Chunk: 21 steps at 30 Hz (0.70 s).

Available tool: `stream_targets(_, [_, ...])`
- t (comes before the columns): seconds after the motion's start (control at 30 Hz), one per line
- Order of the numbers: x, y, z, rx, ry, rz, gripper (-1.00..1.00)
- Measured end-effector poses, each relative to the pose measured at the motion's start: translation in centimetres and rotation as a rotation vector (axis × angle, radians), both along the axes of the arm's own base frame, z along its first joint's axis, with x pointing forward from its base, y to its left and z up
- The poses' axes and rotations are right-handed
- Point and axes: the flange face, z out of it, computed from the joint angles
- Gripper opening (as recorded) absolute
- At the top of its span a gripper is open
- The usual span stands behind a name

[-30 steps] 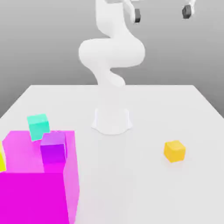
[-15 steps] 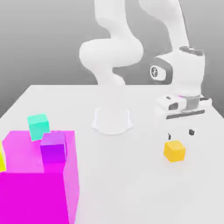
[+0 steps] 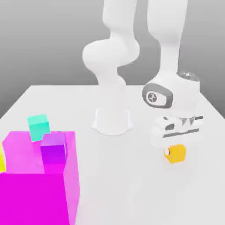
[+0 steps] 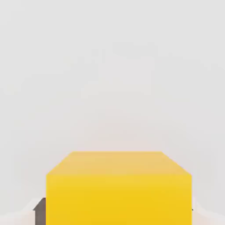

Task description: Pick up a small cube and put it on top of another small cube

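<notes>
One small cube (image 3: 176, 154), plain orange-yellow, under claw (image 3: 176, 147)

A second ago we see the arm raised high with its fingers at the frame's top; now the gripper (image 3: 177, 148) is down at the small cube (image 3: 176, 154) on the table (image 3: 132, 184), its body covering the cube's top edge from the exterior view.

small cube (image 3: 176, 154) top hidden, finger gap unclear
</notes>
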Motion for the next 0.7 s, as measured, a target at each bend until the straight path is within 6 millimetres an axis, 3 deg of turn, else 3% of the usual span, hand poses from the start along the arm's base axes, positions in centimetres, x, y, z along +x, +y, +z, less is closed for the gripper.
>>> stream_targets(0.23, [-0.1, 0.3, 4.9, -0.007, 0.002, 0.014, -1.0])
stream_targets(0.4, [0.7, 5.4, 6.9, -0.095, 0.0, 0.166, -1.0])
stream_targets(0.53, [9.4, 3.3, 9.6, -0.107, 0.009, 0.093, -1.0])
stream_targets(0.7, [20.0, -3.5, 13.8, -0.092, 0.027, 0.006, -1.0])
